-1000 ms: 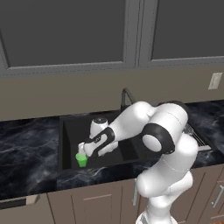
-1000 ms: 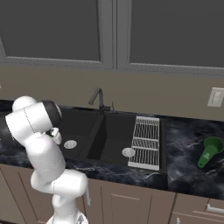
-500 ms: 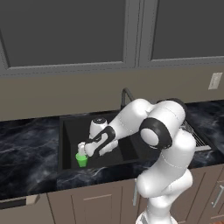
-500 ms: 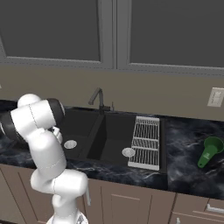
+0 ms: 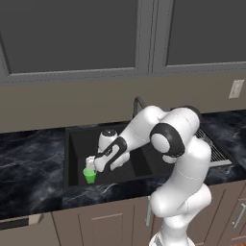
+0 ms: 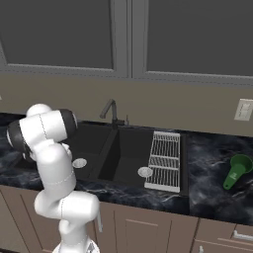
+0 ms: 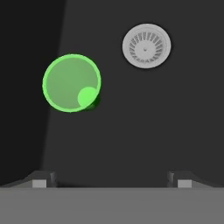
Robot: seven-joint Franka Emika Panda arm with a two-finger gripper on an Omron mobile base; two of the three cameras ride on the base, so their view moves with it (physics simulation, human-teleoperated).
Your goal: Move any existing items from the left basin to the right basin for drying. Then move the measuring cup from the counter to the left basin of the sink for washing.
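In a dark kitchen, our gripper (image 5: 91,164) hangs over the tumbler (image 5: 89,175) in the left basin (image 5: 77,144). Opposite, the measuring cup (image 6: 236,169) waits on the counter (image 6: 212,188). From the hand, jaws spread wide for grasping, tumbler (image 7: 71,83) upright near the drain (image 7: 146,45).

Ahead of me, dark grey flat-panelled upper cabinets (image 6: 123,34) hang on a beige wall (image 6: 163,101) with a white outlet plate (image 6: 243,109). Below the tabletop, brown lower cabinet doors (image 6: 148,232) carry silver handles.
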